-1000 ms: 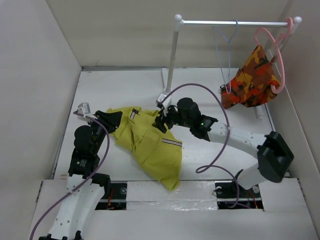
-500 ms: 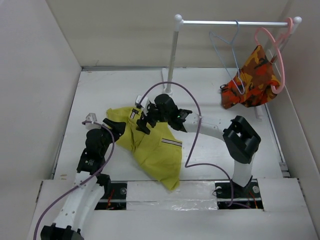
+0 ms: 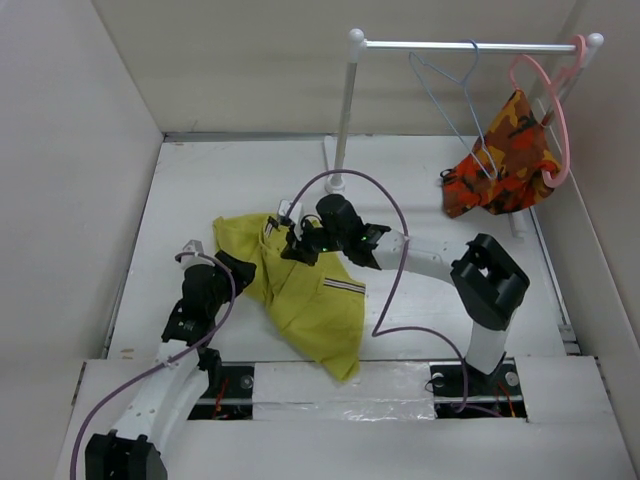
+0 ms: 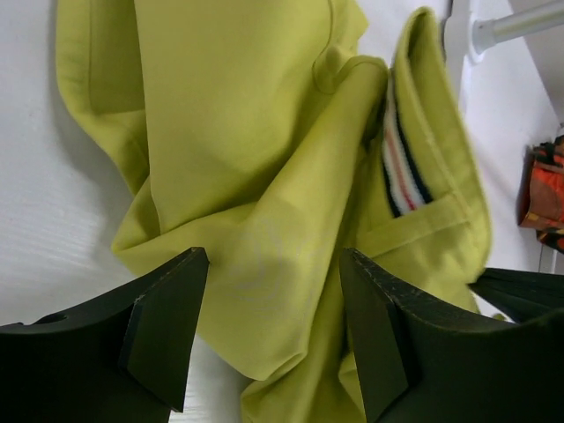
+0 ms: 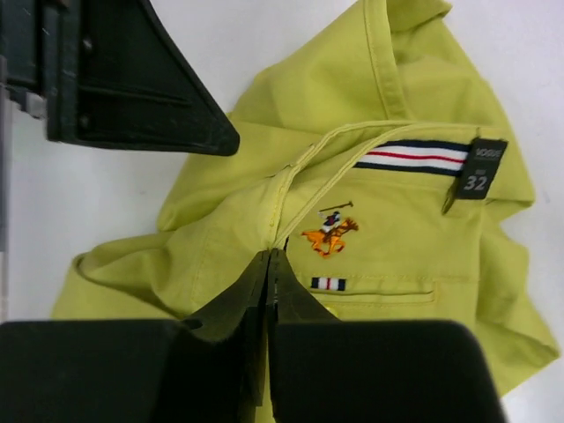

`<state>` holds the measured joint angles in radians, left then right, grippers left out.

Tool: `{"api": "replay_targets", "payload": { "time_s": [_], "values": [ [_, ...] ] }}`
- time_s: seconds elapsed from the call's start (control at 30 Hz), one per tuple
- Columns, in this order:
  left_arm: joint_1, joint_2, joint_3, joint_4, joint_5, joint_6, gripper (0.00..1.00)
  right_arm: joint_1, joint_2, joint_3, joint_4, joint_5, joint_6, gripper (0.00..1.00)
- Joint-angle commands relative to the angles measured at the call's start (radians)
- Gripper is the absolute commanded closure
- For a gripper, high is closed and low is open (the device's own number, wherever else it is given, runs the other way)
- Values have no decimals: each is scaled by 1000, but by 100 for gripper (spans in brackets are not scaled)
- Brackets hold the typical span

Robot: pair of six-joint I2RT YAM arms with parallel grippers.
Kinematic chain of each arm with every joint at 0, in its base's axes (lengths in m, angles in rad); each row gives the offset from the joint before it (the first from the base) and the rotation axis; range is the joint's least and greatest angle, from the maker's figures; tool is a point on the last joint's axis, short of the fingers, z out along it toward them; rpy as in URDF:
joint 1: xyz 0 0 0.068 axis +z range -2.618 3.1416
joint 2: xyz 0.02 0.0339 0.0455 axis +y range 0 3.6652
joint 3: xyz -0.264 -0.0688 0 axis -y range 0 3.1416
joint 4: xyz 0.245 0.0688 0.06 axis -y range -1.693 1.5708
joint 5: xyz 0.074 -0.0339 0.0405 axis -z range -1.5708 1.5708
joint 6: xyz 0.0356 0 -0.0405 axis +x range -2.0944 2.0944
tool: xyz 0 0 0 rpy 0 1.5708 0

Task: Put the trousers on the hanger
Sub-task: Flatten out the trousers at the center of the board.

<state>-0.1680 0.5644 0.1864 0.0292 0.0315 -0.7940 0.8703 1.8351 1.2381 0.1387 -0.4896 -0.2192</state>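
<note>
Over the last second the right arm has folded back across the table (image 3: 200, 180) and its gripper (image 3: 297, 247) now sits at the waistband of the trousers (image 3: 300, 295). In the wrist view its fingers are pressed together on a raised fold of cloth just below the small embroidered logo. The left gripper (image 3: 238, 266) has slid in to the heap's left edge and stands wide, with yellow cloth bunched between its fingers but not pinched. The hanger (image 3: 450, 100) has swung on the rail (image 3: 470, 45) and hangs tilted, well apart from the trousers. So one hold looks made and a second is likely next; lifting has not begun.

The trousers are soft mustard-yellow woven cloth, crumpled in loose folds, with a striped waistband, a size tag and a welt pocket. The hanger is thin pale-blue wire, a triangle under a hook.
</note>
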Motion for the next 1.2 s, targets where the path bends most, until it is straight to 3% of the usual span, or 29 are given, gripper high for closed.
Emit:
{"api": "replay_targets", "payload": {
  "time_s": [0.0,0.17,0.33,0.43,0.47,0.5,0.57,0.67,0.83,0.97,1.07,1.1,1.17],
  "values": [
    [4,20,-16,49,30,22,41,-33,-72,-46,48,-92,27,100],
    [4,61,-25,67,53,42,41,-123,-203,-195,188,-86,106,100],
    [4,94,-47,103,61,50,41,-134,-250,-213,109,-54,73,100],
    [4,141,-53,136,80,58,40,-125,-281,-253,156,-20,81,100],
    [4,153,-53,158,85,61,41,-125,-277,-256,160,-21,87,91],
    [4,166,-50,163,88,62,41,-125,-266,-244,150,-44,80,74],
    [4,181,-50,181,100,59,41,-113,-214,-192,102,-72,64,30],
    [4,164,-53,179,102,53,42,-59,-151,-135,62,-72,35,11],
    [4,134,-57,164,91,53,43,-36,-37,-25,67,-49,21,4],
    [4,141,-70,175,94,50,46,-36,39,38,52,-43,17,4],
    [4,141,-68,178,97,49,54,-36,41,21,82,-59,35,15],
    [4,141,-68,178,94,49,59,-36,33,9,96,-60,47,35],
    [4,141,-67,181,90,44,71,-36,-16,-43,117,-43,58,60]
  ]
}}
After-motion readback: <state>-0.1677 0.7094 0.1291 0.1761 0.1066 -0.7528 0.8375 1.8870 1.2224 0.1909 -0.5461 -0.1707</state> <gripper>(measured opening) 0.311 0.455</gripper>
